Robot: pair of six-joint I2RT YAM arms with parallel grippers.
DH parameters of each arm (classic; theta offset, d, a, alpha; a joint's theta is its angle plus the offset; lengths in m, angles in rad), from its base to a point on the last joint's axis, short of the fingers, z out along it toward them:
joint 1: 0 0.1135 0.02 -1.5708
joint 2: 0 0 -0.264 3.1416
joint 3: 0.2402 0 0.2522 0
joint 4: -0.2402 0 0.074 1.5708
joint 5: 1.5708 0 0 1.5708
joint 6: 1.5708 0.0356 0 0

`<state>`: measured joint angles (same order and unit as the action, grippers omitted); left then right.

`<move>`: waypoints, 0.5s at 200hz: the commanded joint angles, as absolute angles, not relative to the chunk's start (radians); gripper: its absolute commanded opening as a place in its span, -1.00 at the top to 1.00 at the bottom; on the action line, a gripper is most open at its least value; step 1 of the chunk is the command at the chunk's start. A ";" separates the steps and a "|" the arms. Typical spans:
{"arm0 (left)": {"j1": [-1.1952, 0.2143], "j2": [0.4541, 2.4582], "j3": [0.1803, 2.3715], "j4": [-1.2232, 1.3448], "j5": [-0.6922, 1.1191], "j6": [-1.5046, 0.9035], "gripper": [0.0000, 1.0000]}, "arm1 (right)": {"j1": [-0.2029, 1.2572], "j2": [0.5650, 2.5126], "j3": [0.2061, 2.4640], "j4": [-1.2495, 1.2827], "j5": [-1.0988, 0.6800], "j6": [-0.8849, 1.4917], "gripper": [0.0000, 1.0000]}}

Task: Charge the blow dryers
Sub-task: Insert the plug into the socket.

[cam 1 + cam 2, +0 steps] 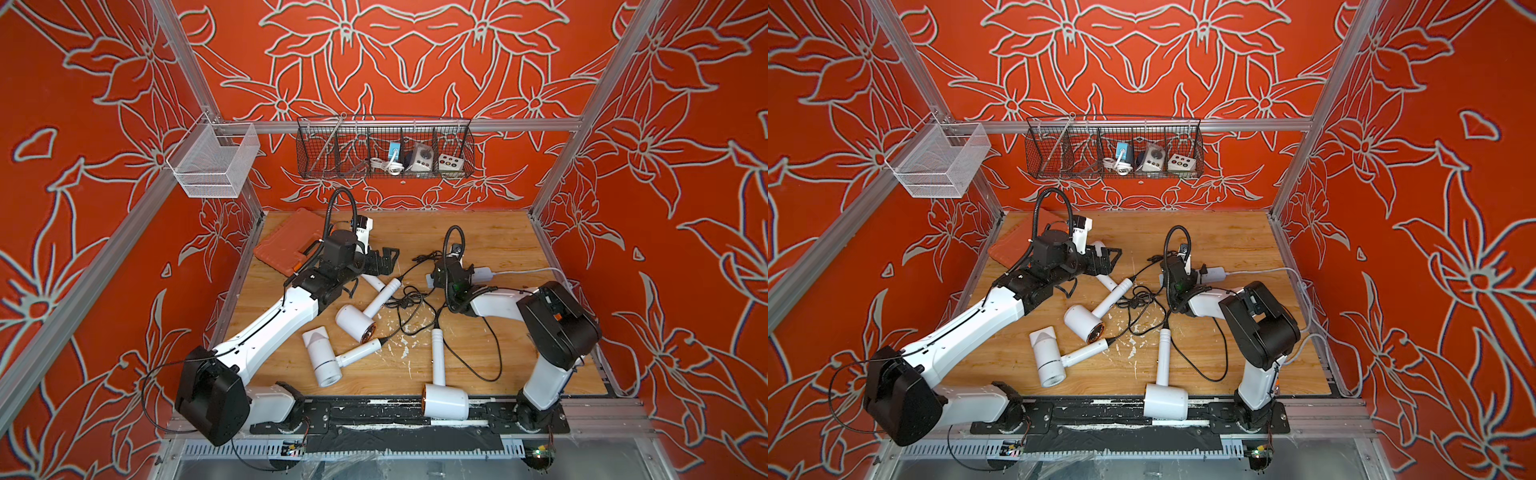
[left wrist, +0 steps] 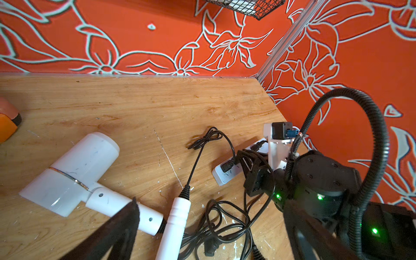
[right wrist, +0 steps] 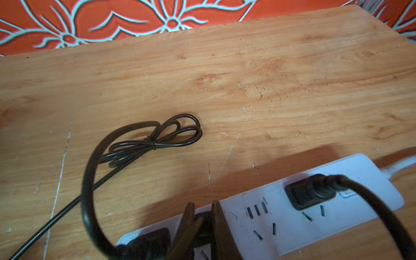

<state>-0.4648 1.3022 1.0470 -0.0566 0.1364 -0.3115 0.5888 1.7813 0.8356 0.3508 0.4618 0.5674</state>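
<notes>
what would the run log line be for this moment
left pincer: open | right pincer: shut on plug at power strip | far plug: seated

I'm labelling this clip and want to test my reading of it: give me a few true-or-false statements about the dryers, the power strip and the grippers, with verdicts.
1. Four white hammer-shaped blow dryers lie in the workspace. True.
2. The left gripper clamps a dryer handle. False: it is open, gripping nothing.
3. The flat white power strip has no plugs in it. False: black plugs sit in it.
4. The right gripper is shut on a black plug at the strip. True.
5. The white mesh basket holds the adapters. False: the white adapters sit in the black wire basket.
</notes>
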 commanded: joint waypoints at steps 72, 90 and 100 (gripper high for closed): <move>-0.460 1.276 1.034 -0.026 0.143 -0.308 -0.97 | 0.642 1.944 0.818 0.028 0.225 0.717 1.00; -0.460 1.278 1.035 -0.026 0.142 -0.308 -0.97 | 0.624 1.966 0.800 0.084 0.163 0.771 1.00; -0.460 1.278 1.034 -0.026 0.142 -0.308 -0.97 | 0.595 1.973 0.760 0.161 0.103 0.817 1.00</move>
<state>-0.4644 1.2980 1.0466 -0.0502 0.1364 -0.3115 0.5922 1.8462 0.8749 0.4004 0.4053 0.6846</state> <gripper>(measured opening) 0.986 0.130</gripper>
